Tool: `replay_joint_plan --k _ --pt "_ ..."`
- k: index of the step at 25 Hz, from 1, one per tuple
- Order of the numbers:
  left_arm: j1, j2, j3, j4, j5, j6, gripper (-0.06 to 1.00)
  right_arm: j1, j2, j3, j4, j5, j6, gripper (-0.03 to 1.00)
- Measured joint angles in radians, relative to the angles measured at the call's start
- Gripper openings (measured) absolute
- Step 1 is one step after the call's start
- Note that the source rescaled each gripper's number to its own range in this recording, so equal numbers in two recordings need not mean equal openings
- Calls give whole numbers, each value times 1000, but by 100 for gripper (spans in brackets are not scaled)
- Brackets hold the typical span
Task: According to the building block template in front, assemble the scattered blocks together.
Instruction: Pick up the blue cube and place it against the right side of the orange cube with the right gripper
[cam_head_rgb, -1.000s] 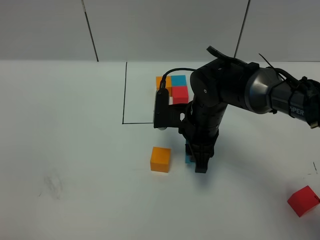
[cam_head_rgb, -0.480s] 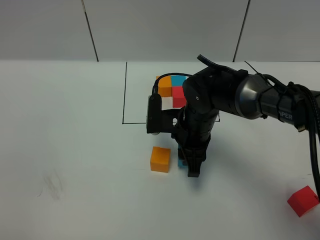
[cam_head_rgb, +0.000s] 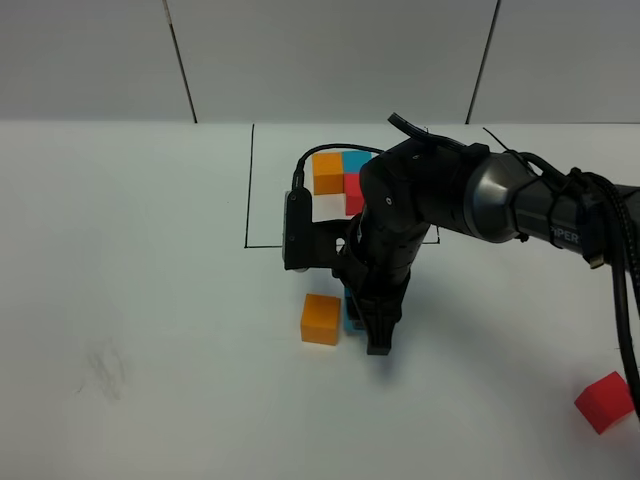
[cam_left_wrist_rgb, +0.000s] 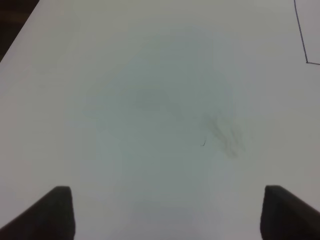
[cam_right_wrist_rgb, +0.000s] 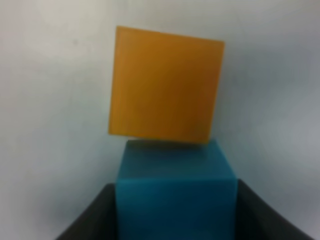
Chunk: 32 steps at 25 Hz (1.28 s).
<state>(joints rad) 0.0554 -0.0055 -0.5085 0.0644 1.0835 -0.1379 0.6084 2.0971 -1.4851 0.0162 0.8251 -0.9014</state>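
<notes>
A white table (cam_head_rgb: 150, 250) fills most of the high view, with a grey panelled wall (cam_head_rgb: 330, 60) behind it, split by dark seams. A thin black rectangle (cam_head_rgb: 248, 180) is drawn on the table, and a faint grey smudge (cam_head_rgb: 105, 370) marks the surface at the near left.

The template (cam_head_rgb: 328, 172) sits inside the rectangle: an orange cube, a blue one beside it and a red one below the blue. The right arm (cam_head_rgb: 450, 190) reaches over it and covers part of the red cube and the rectangle's right side.

In front of the rectangle, the loose orange cube (cam_head_rgb: 321, 319) rests on the table. The loose blue cube (cam_head_rgb: 350, 318) is right beside it, and only a sliver shows past the right gripper (cam_head_rgb: 376, 338). In the right wrist view this blue cube (cam_right_wrist_rgb: 175, 195) sits between the two dark fingers (cam_right_wrist_rgb: 85, 222), which press in on both its sides. The orange cube (cam_right_wrist_rgb: 165, 85) lies just beyond it, turned a little out of square. Whether the two cubes touch is hard to tell, since the picture is soft. The red cube (cam_head_rgb: 606, 401) lies well apart, near the table's near right corner.

The left gripper (cam_left_wrist_rgb: 165, 215) does not appear in the high view. Its wrist view shows only two dark fingertips (cam_left_wrist_rgb: 57, 212), spread wide over bare table with nothing between them.
</notes>
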Motion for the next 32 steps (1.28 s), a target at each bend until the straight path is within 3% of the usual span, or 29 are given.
replay_joint_plan --k 32 --pt "0 0 0 0 0 0 65 12 80 -59 -16 21 -88 25"
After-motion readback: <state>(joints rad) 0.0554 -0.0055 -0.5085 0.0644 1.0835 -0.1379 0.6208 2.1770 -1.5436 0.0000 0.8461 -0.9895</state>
